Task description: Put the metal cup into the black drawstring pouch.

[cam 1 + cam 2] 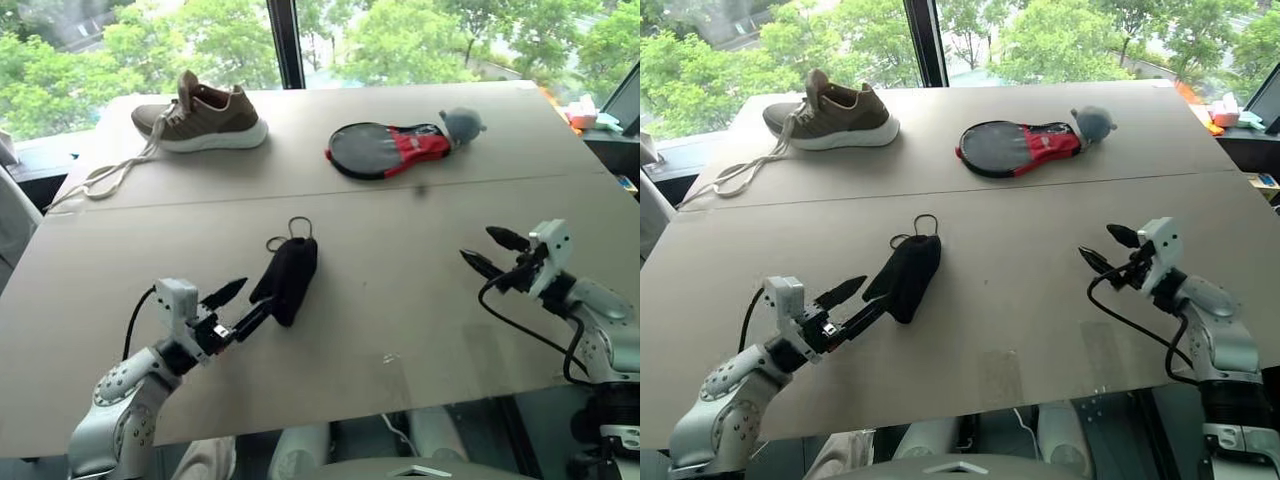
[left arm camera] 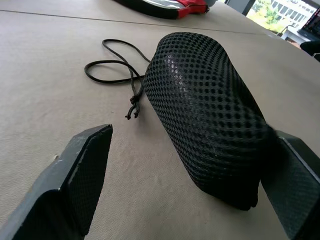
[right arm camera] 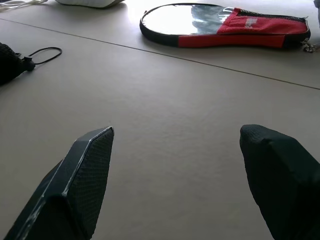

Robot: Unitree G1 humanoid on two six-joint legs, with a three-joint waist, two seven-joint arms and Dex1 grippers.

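**Pouch bulging, cup prob. already inside**

L gripper (image 1: pixel 243 305) sitting w/ jaws wide, one finger touching the black drawstring pouch (image 1: pixel 288 277), nothing gripped. R gripper (image 1: pixel 490 252) hovering open, empty. Metal cup: can't tell, likely in the rounded pouch. Cord (image 2: pixel 116 64) lying loose; far back, shoe (image 1: pixel 200 113), paddle case (image 1: pixel 388 148).

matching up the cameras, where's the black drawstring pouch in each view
Left eye view: black drawstring pouch just left of centre, beside the left gripper.
Right eye view: left of centre.
Left wrist view: centre right, close up.
Right wrist view: far left edge.
Shared landmark: the black-and-red paddle case.
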